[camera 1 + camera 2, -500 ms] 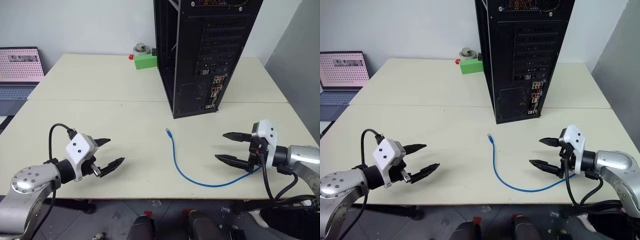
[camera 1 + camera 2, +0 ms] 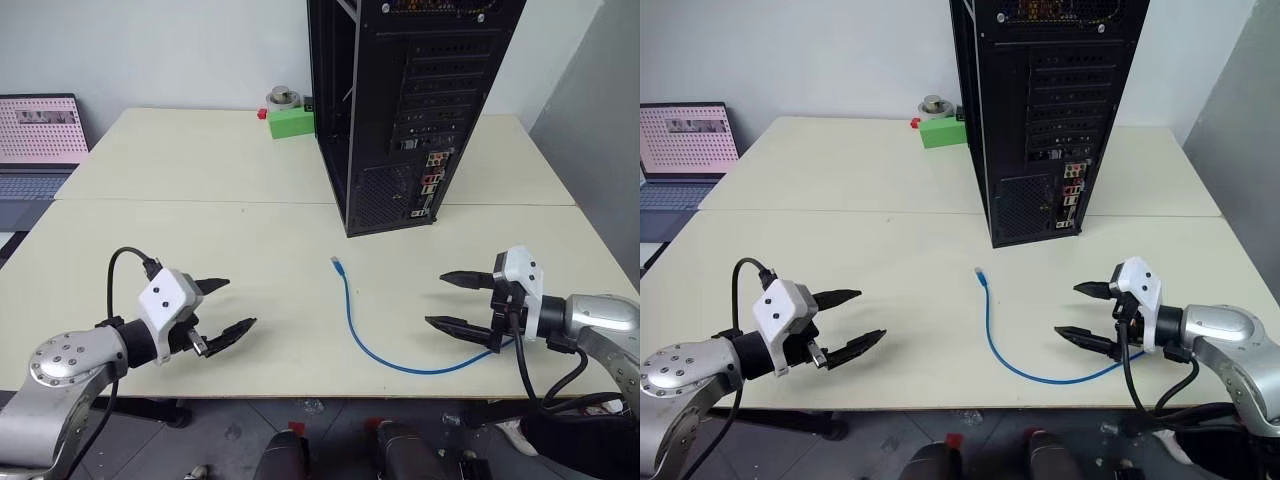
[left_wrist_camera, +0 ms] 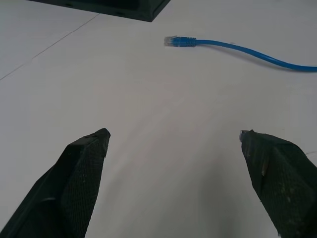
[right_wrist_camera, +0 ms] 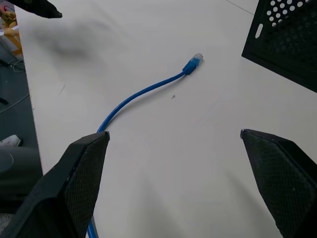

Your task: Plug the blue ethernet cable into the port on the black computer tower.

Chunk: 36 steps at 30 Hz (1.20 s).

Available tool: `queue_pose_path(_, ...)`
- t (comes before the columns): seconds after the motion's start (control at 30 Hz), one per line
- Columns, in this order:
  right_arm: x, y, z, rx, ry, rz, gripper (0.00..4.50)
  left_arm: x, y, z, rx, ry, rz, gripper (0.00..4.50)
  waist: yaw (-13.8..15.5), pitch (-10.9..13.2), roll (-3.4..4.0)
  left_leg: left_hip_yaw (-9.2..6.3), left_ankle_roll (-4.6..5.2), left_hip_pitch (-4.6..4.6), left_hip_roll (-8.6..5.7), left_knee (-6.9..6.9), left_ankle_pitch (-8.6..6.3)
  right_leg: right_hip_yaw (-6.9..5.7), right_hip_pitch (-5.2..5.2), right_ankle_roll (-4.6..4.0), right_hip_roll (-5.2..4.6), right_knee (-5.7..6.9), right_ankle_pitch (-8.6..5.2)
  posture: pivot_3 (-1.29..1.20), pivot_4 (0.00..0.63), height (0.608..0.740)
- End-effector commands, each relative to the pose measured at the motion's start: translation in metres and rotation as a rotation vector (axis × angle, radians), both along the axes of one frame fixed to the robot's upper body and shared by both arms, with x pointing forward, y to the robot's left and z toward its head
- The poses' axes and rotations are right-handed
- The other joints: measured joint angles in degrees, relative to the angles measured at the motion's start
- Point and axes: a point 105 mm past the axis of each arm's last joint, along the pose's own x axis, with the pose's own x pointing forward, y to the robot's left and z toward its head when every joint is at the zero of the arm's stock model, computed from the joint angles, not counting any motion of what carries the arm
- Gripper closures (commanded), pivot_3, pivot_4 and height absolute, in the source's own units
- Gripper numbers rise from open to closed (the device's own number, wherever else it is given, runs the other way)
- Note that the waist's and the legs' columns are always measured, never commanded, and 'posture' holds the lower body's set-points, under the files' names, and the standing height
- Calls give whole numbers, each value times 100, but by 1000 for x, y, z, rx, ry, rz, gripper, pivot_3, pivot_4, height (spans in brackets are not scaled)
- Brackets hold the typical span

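I had the blue cable (image 2: 372, 334) lying loose on the pale table (image 2: 200, 170), curving from its pale plug (image 2: 337, 264) in front of the black tower (image 2: 400, 110) down toward the near edge and off to the right under my right gripper (image 2: 448, 300). The tower stood upright toward the far side of the table, its rear connector cluster (image 2: 430, 185) facing me, the plug well short of it. Bare tabletop lay open on both sides of the cable. A green box (image 2: 290, 120) sat by the tower's far left side, a laptop (image 2: 40, 140) beyond the left edge. My left gripper (image 2: 232, 306) hung over the near left of the table, pointing right, fingers wide apart and holding nothing. The right gripper pointed left toward the cable, fingers equally spread, empty.
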Motion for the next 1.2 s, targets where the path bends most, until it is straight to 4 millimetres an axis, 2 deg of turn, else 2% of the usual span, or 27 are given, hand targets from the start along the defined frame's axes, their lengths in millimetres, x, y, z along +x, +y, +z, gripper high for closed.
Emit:
queue_pose_path(0.03, -3, 16, 5, 3, -47, 59, 0, -5, -8, 6, 36, -30, -49, 27, -3, 0, 0, 0, 0, 0, 0, 0, 0, 1, 0, 0, 0, 0, 0, 0, 150, 740)
queue_pose_path(0.23, 7, 41, -4, 38, -47, 80, 0, -6, -12, 4, 65, -41, -85, 27, -4, 0, 0, 0, 0, 0, 0, 1, 0, 1, -1, 0, 1, 1, 0, 0, 150, 740)
queue_pose_path(0.4, 29, 62, -12, 95, -42, 16, 0, -8, -17, 4, 41, -35, -123, 27, -2, 0, 0, -1, 0, -1, 1, 0, 0, 0, -3, -2, 3, 1, 0, 0, 150, 740)
queue_pose_path(0.73, 59, 111, -39, 118, 30, -51, 0, -4, -21, 6, 30, -50, -157, 27, -4, 0, 0, -1, 0, -7, 1, 0, 0, -1, -12, -21, 2, 4, 11, 0, 150, 740)
queue_pose_path(0.83, 67, 120, -46, 104, 56, -86, 0, -3, -21, 6, 30, -55, -163, 27, -7, -1, 0, -2, -1, -6, 0, 0, 0, -2, -14, -28, 4, 6, 15, 0, 150, 740)
queue_pose_path(1.03, 63, 134, -56, 71, 124, -69, 0, 0, -22, 6, 27, -64, -169, 27, -6, 0, 0, -4, 0, -13, 2, 0, 0, -7, -17, -31, 1, 5, 17, 0, 150, 740)
queue_pose_path(1.07, 62, 135, -58, 60, 124, -69, 369, 0, -22, 6, 27, -64, -171, 0, -6, -1, 0, -5, -1, -12, 1, 0, 0, -8, -17, -31, 0, 5, 17, 0, 150, 740)
queue_pose_path(1.2, 59, 138, -61, 23, 114, -66, 1116, 1, -25, 6, 30, -68, -177, 0, -9, -1, -1, -6, -1, -11, 1, 0, 0, -13, -17, -31, 2, 5, 17, 0, 150, 740)
